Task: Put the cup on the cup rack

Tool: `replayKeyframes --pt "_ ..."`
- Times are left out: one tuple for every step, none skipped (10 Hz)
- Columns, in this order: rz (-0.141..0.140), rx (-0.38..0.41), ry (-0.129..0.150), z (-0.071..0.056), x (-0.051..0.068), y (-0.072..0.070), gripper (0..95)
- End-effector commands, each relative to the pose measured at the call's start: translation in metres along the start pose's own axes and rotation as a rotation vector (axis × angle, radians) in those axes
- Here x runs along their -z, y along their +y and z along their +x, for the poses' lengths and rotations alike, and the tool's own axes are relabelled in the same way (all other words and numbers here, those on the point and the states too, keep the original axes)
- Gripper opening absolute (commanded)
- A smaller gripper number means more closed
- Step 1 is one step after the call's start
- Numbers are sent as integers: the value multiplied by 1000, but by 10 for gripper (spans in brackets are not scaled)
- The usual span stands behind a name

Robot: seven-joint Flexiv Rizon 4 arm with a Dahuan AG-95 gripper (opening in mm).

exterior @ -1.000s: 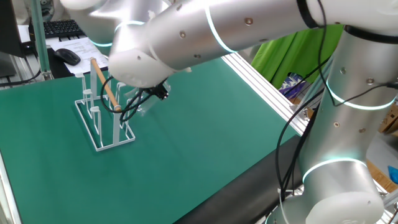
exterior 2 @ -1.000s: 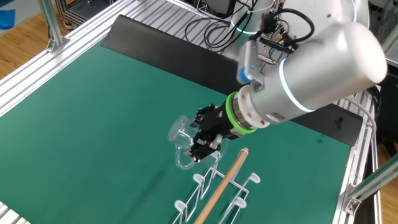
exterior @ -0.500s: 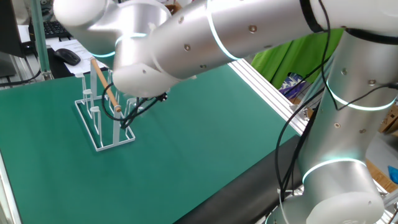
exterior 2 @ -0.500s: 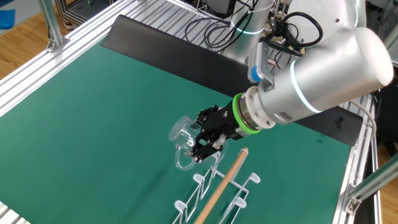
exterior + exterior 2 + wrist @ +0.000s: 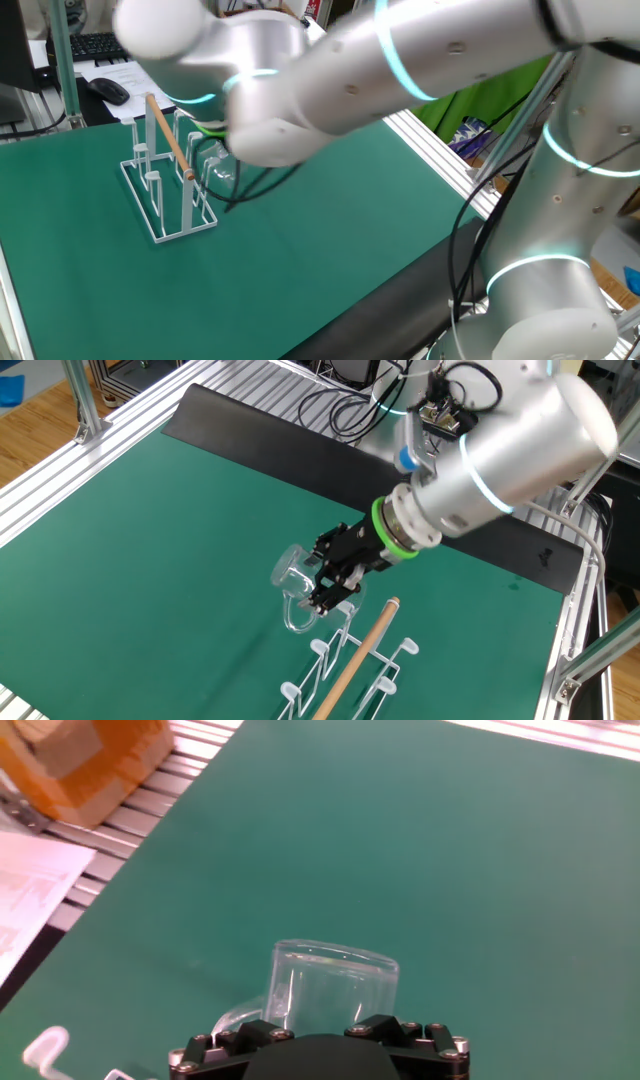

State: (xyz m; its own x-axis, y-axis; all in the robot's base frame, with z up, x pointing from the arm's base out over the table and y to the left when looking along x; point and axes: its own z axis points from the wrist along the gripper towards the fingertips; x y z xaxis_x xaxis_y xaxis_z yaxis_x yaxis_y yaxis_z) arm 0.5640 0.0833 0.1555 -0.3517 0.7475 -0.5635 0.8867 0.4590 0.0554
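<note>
The cup (image 5: 293, 573) is a clear glass mug lying tilted in the air, its handle (image 5: 296, 622) hanging down. My gripper (image 5: 326, 578) is shut on the cup, just beside the near end of the cup rack (image 5: 322, 670). The white wire cup rack has a wooden rod (image 5: 358, 653) along its top. In the hand view the cup (image 5: 331, 984) pokes out straight ahead of the black fingers (image 5: 258, 1035), above green mat. In the fixed view from the other side, the cup rack (image 5: 163, 185) stands at the left, the cup (image 5: 216, 161) shows faintly beside it, and the arm hides the gripper.
A keyboard (image 5: 93, 45), a mouse (image 5: 107, 90) and papers lie beyond the mat's far left corner. Aluminium rails (image 5: 110, 420) border the green mat. A cardboard box (image 5: 75, 765) sits past the mat edge in the hand view. A white peg tip (image 5: 45, 1046) is at lower left.
The arm's upper links have swung round above the rack. The gripper and the cup have stayed almost where they were beside the rack, with the grip unchanged.
</note>
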Motion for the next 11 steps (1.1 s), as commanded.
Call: replayKeyframes --pt "-40 -8 -30 5 -1 5 0" --pt "-56 -5 -38 7 -1 6 0" --pt "-65 2 -41 7 0 6 0" --pt "-74 3 -45 8 0 6 0" --pt "-90 8 -55 8 0 6 0" --pt "-90 16 -65 8 0 6 0" --pt "-90 20 -72 8 0 6 0" --pt "-87 23 -78 8 0 6 0" --pt "-88 29 -89 9 1 6 0" --pt "-91 39 -109 10 0 7 0" --pt "-91 40 -122 11 -1 8 0"
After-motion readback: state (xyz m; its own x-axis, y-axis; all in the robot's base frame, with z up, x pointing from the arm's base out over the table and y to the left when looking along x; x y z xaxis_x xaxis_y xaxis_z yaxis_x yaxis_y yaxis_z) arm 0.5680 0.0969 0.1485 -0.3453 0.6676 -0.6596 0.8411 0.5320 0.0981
